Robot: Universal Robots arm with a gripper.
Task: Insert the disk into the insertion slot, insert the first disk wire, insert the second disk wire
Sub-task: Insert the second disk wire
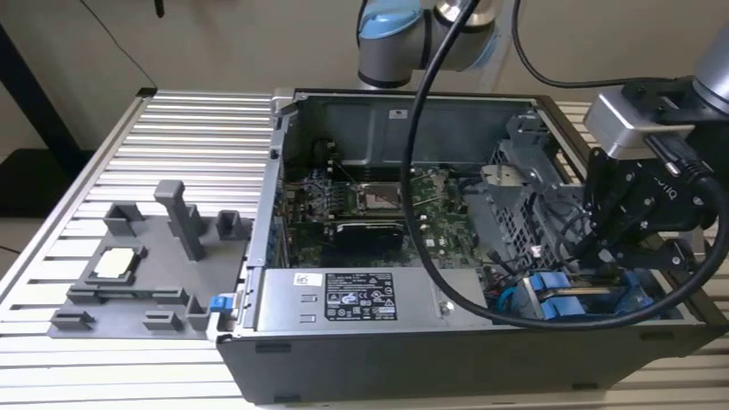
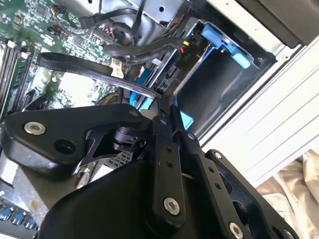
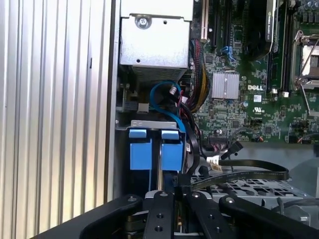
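Note:
The disk's bright blue carrier [image 1: 558, 297] sits in the insertion slot at the corner of the open computer case, on the exterior view's right. Its blue tabs [image 3: 149, 152] also face the first wrist view, and a blue edge [image 2: 219, 41] appears in the second wrist view. My black gripper [image 1: 595, 256] hangs just above that slot. Its fingers [image 3: 160, 206] stand close together, and its tip [image 2: 164, 107] pinches the end of a flat black disk wire [image 3: 239, 175]. This wire [image 2: 94, 63] loops off toward the motherboard, with a white connector beside it.
A grey labelled power-supply box [image 1: 353, 299] lies beside the slot, with the green motherboard [image 1: 376, 205] behind it and a metal drive cage [image 1: 524, 188] close to the gripper. The arm's thick black cable [image 1: 424, 171] hangs over the case. A grey fixture tray [image 1: 137, 265] rests on the ribbed table.

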